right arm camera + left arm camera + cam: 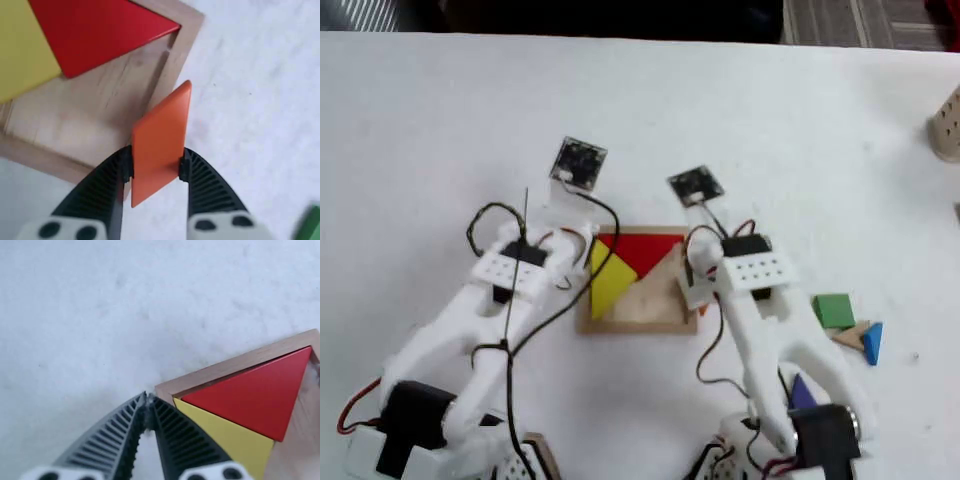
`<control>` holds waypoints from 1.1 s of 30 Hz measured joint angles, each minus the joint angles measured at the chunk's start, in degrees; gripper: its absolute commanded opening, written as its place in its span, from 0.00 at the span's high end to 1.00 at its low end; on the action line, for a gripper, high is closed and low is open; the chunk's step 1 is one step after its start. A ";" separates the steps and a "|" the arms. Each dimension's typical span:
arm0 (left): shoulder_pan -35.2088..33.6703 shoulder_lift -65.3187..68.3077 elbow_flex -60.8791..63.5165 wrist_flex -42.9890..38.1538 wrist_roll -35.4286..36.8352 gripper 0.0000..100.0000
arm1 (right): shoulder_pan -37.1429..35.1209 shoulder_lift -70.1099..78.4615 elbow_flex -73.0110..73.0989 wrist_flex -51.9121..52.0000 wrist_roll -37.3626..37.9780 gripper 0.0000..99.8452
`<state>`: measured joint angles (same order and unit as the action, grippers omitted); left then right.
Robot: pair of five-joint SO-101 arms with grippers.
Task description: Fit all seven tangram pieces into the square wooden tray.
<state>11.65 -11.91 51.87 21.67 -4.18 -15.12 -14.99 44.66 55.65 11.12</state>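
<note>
Orange piece (160,145) is clamped between my right gripper's (155,159) fingers, over the tray's (182,47) rim. Red (255,392) and yellow (235,440) triangles lie in the tray, touching. My left gripper (148,402) has its jaws closed on nothing, tips just beside a tray corner. Green square (833,310) and blue triangle (872,342) sit on the table (770,120), well apart from the tray.
</note>
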 measured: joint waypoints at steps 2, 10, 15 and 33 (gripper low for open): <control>0.00 0.00 0.00 0.00 0.00 0.98 | 0.09 1.85 -2.11 -0.44 -4.48 0.98; 0.00 0.00 0.00 0.00 0.00 0.98 | -2.11 10.99 -9.32 -0.70 -18.11 0.98; 0.00 0.00 0.00 0.00 0.00 0.98 | -5.45 14.15 -10.46 0.62 -18.64 0.98; 0.00 0.00 0.00 0.00 0.00 0.98 | -10.55 15.03 -10.90 1.49 -16.79 0.73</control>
<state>11.65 -11.91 51.87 21.67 -4.18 -25.67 0.04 33.76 57.14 -5.67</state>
